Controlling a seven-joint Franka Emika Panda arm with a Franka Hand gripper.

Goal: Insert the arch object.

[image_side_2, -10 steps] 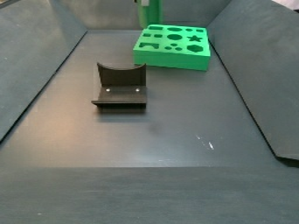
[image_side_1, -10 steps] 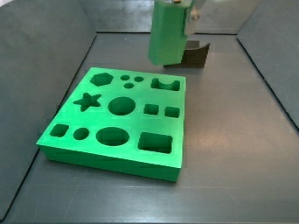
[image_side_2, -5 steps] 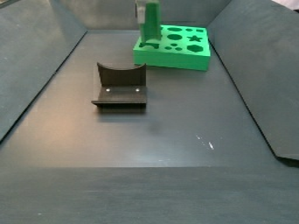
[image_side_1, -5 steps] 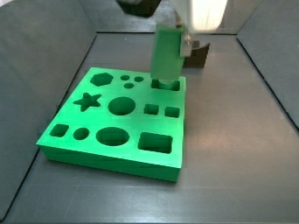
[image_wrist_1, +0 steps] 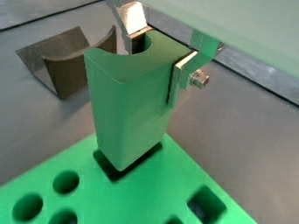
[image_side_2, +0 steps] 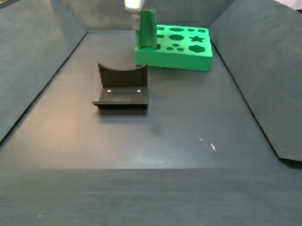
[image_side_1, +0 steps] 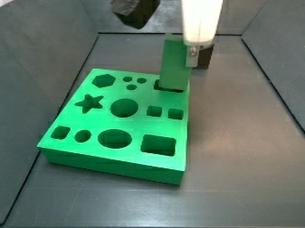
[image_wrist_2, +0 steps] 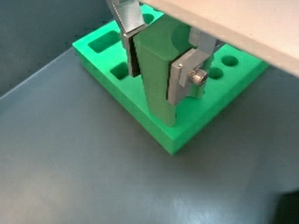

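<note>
At the left of the desk (image_side_1: 244, 134), in a side view, the green board (image_side_1: 71, 120) is seen lying flat, its shaped cutouts facing up. Toward the board's far right corner the arch object (image_side_1: 173, 64), a tall green piece with a curved notch along one face, is held upright with its lower end just above the arch-shaped cutout (image_side_1: 170, 87). It is pinched by the tool (image_wrist_1: 158, 48), whose silver fingers (image_wrist_1: 184, 70) are pressed against two opposite faces near its upper end, as is shown in both wrist views (image_wrist_2: 158, 61). A dark sliver of open slot is visible at the piece's foot in a wrist view, so the piece is judged to be not yet seated. For the step to be done well, the piece should be kept vertical and its notch matched to the cutout's bump; it should be lowered straight and slowly, and released only once it has bottomed, since any tilt could jam it against the slot walls. The arm is posed above the board, the tool pointing straight down. Farther right, behind the piece, the dark fixture (image_side_1: 204, 58) is left unoccupied.
</note>
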